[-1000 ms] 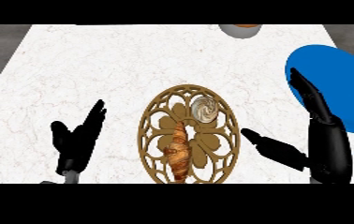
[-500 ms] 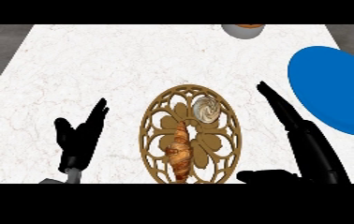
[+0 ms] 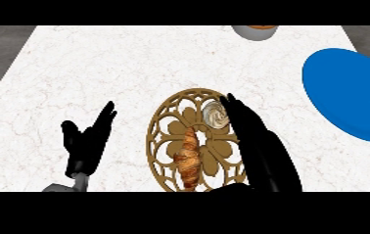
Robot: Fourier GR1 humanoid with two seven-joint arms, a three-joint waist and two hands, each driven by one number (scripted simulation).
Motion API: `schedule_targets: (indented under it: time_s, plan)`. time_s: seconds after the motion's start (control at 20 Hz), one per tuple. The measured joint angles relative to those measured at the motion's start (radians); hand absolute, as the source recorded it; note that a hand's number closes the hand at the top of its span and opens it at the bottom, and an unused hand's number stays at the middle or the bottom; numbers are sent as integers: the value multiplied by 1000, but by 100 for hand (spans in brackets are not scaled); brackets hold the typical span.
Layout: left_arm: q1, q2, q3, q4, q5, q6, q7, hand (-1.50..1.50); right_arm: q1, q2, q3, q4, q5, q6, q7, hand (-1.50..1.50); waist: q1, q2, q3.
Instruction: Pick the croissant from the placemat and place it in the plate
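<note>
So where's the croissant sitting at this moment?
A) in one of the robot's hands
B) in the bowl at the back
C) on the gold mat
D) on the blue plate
C: the croissant lies on the gold mat, the right hand is beside it with straight fingers, and the blue plate lies off to the right.

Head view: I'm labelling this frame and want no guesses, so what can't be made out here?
The blue plate: its right part is cut off by the view's right edge.
The bowl: cut off by the upper edge, contents unclear.
The small round thing on the placemat: partly covered by the right robot hand, so it cannot be identified.
The placemat's right side: hidden under that hand.
</note>
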State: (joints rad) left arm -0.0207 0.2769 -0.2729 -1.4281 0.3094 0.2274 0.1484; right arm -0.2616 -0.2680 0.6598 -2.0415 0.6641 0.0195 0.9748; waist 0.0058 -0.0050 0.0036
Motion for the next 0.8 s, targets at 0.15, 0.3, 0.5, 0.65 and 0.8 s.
schedule_targets:
  time_s: [0.15,0.3,0.5,0.65,0.8]
  plan:
    - [12,0,9,-11,-6,-5,-1,0,-38,85,39,79,63,14,42,-150,2,0,0]
    - [6,-9,14,-11,-13,-8,18,0,-36,141,59,102,77,39,63,-150,-1,1,0]
    - [0,-19,26,-11,-24,-16,35,0,-26,199,72,168,89,42,52,-150,-2,1,0]
    - [-3,-35,39,15,-34,-35,8,0,4,226,77,213,111,31,26,-150,-3,0,1]
    - [-4,-49,48,18,-50,-43,2,0,-3,245,89,232,130,29,35,-150,-3,0,2]
